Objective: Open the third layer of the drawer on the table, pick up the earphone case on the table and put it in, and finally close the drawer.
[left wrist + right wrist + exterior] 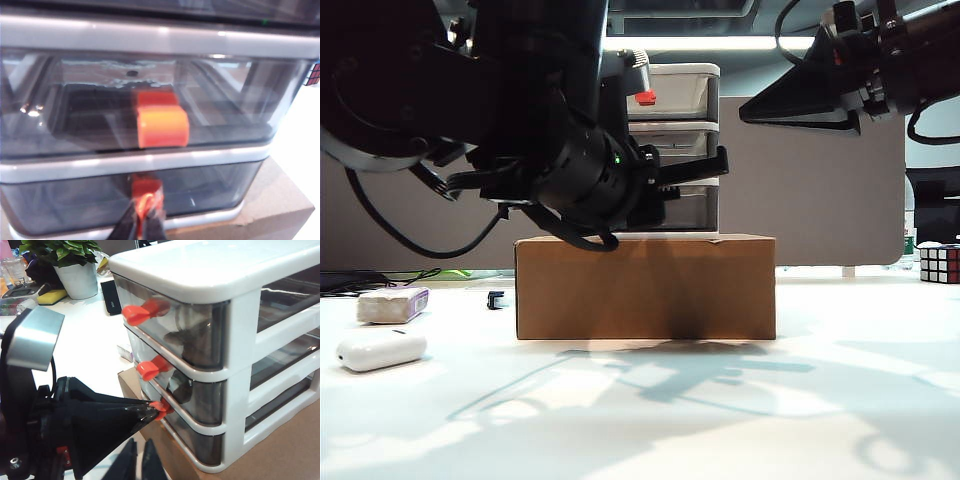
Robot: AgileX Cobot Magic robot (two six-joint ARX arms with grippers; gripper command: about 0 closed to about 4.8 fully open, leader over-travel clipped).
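The third layer point(200, 440), lowest of the smoky grey drawers in the white three-tier drawer point(235, 340), sits flush in its frame, not yet pulled out. Its small red handle point(146, 192) is pinched between the fingertips of the left gripper point(145, 220), which is clenched on it; the right wrist view shows the same dark pointed gripper point(145, 412) meeting that handle from the front. The cabinet stands on a brown cardboard box point(645, 285) on the white table point(720, 420).

The right gripper point(140, 460) hangs in the air beside the cabinet with its fingers drawn together, holding nothing.

The earphone case point(380, 349), glossy white and pill-shaped, lies on the table well apart from the box, near the left edge of the exterior view, close to a greyish block with a purple side point(392, 304).

As I judge it, only the grasp of the handle is done. Pulling the drawer open, fetching the case, dropping it in and closing all remain.
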